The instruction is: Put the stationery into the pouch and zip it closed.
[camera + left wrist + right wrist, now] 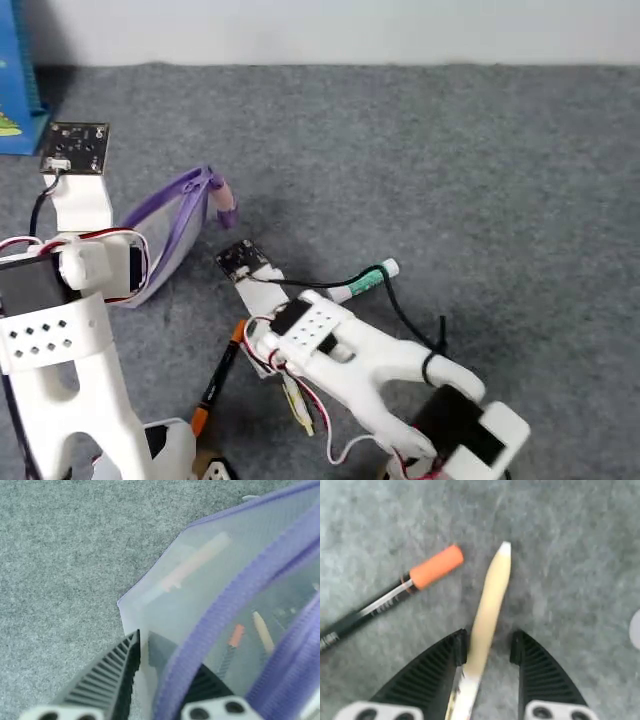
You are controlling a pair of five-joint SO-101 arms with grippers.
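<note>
The pouch (172,232) is being held at 1 translucent wall by the left claw (167,655), pinched shut just beside the purple zip band, with the mouth gaping. 1 pink-and-white pen (195,565) is being seen through the wall, inside. The right claw (490,637) is being set narrowly apart astride the cream stick (490,595) on the surface (480,180), 1 jaw touching, nothing gripped. The orange-capped pen (395,597) is lying just beside; the green-and-white marker (365,280) is lying nearby. The stick is being judged light, stiff, smooth and prone to rolling, so a mid-length grasp is being advised. The pouch is being judged floppy.
</note>
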